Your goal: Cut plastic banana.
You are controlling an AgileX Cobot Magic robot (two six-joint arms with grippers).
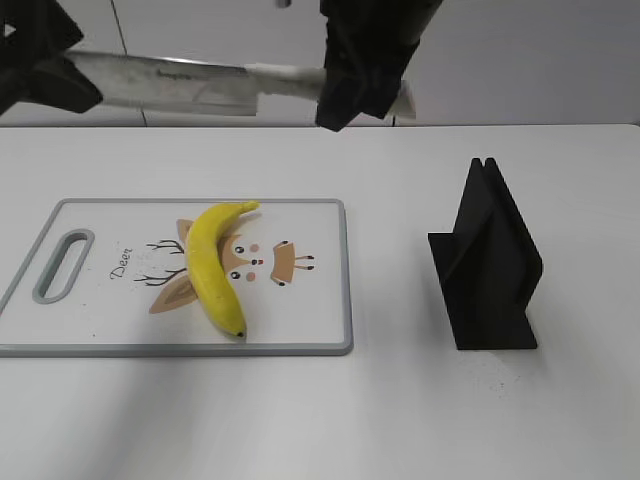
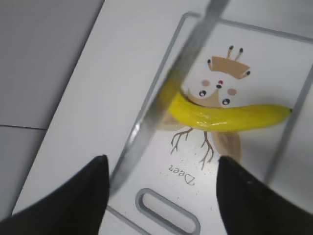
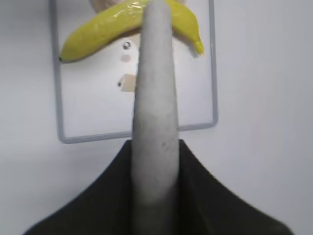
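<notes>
1. Cutting board (image 1: 310, 335) at lower left carries the plastic banana (image 1: 210, 265), lying free.
2. Right gripper (image 1: 362, 75) pinches the knife (image 1: 180, 82) handle at frame top; left gripper (image 2: 161, 191) is spread, empty.
3. Judgement: banana is glossy, light, likely to roll; steady it near the stem end.

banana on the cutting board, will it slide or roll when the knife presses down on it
The banana looks glossy and smooth, so it may skid on the cutting board. It lies curved on its side with nothing holding it, so it could pivot rather than roll. The knife is held above it by the right gripper.
</notes>
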